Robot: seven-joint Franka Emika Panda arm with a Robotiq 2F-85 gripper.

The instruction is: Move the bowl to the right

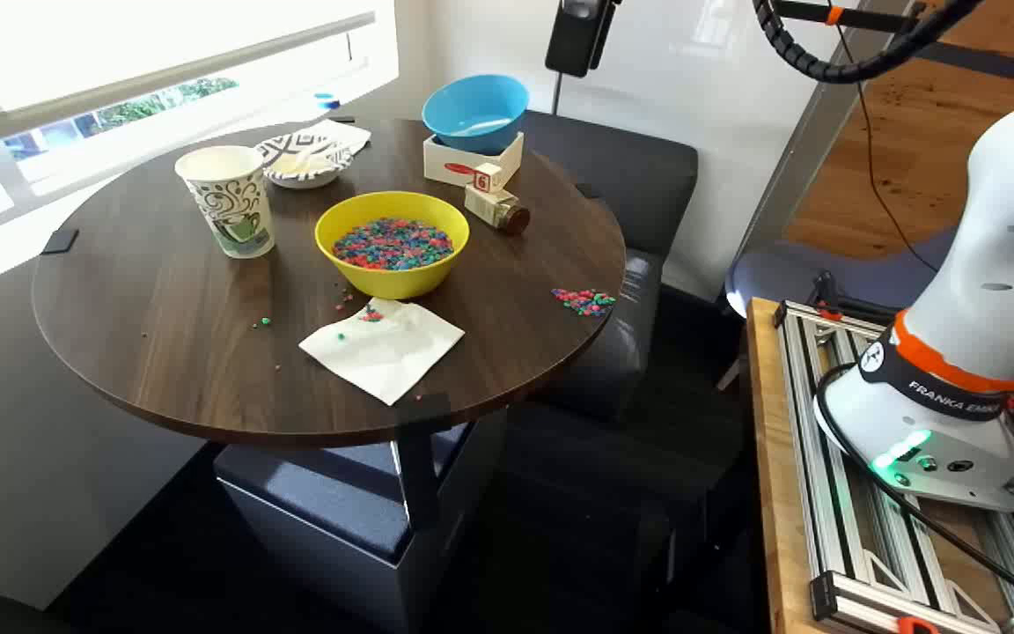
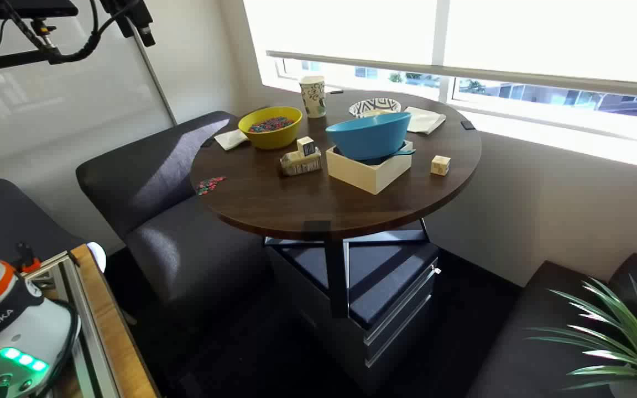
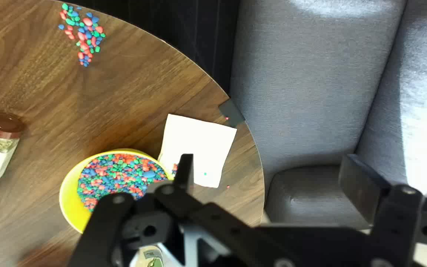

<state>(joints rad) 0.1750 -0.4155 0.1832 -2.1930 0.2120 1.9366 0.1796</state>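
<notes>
Gripper (image 3: 269, 181) is spread wide: fingers (image 3: 186, 170) well apart in the wrist view, one across the yellow bowl's (image 1: 393, 283) edge and a napkin (image 3: 202, 144), the other against the grey seat (image 3: 310, 92). It's well above the table (image 1: 507, 308).

Patterned bowl (image 2: 375, 103) sits upright on the table, window side, between the paper cup (image 2: 313, 99) and a second napkin (image 2: 424, 120) in both exterior views. Something pale (image 1: 303, 165) in it, can't tell what.

Yellow bowl holds coloured bits (image 1: 394, 244); nearer napkin is just beside it, some bits on top. Small pile of bits (image 1: 584, 302) near the table edge.

Blue bowl (image 2: 365, 138) is tilted on a box (image 2: 351, 170). Spice jar (image 1: 488, 208) lies on its side near the box, block (image 1: 488, 178) on top. Another block (image 2: 440, 165) on the table, right of the box in an exterior view.
</notes>
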